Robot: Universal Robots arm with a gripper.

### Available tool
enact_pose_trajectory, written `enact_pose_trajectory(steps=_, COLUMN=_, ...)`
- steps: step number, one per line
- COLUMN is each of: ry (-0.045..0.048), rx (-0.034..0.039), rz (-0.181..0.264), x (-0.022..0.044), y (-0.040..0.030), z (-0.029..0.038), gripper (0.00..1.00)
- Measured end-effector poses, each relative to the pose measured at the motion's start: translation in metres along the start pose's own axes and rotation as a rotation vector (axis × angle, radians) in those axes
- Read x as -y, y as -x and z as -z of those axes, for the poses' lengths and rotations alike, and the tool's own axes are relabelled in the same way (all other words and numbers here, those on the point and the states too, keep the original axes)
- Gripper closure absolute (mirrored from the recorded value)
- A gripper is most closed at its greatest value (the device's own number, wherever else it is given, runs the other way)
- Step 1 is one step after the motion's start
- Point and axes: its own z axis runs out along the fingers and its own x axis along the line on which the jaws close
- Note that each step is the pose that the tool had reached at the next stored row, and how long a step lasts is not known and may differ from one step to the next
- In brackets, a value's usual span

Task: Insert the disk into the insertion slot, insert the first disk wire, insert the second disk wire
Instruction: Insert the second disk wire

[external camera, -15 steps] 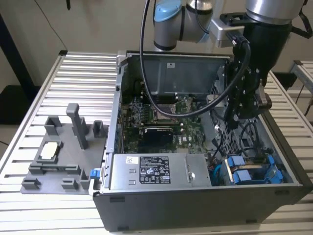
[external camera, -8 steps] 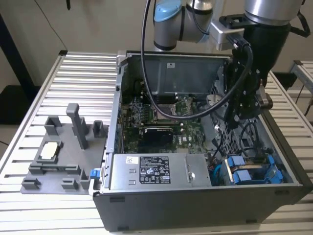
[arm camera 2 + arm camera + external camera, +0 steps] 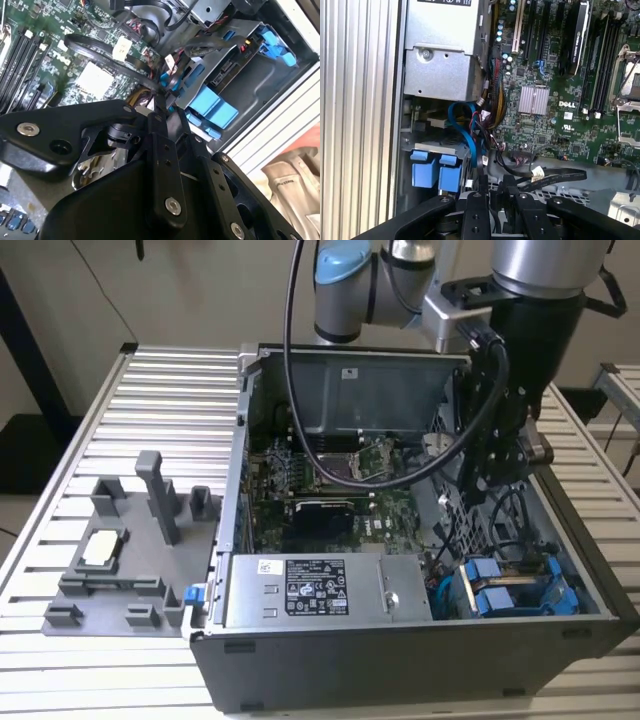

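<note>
Hand at about rim height over open metal case
Exterior view: it hung above the blue-framed disk. Second wrist view: disk sat in grey sheet-metal insertion slot; grip unreadable. First wrist view: ribbed worktop alongside.
</note>
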Motion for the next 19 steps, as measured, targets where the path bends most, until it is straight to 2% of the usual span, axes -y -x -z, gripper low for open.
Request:
enact_pose_trajectory(steps=4, ry=-0.0048, rx=-0.0007, rz=0.0, x=-0.0012, y=0.0001, z=-0.0003, gripper=0.75)
enact_pose_trajectory(steps=5, ry=-0.0051, rx=-0.0007, rz=0.0, x=-0.0013, y=0.0002, z=-0.0004, gripper=0.82)
enact_pose_trajectory(steps=15, ry=-0.0055, rx=-0.0007, rz=0.0, x=-0.0015, y=0.0, z=-0.0006, gripper=0.84)
enact_pose_trajectory(steps=19, ry=-0.0055, rx=-0.0007, rz=0.0, x=-0.002, y=-0.0049, z=-0.0014, gripper=0.84)
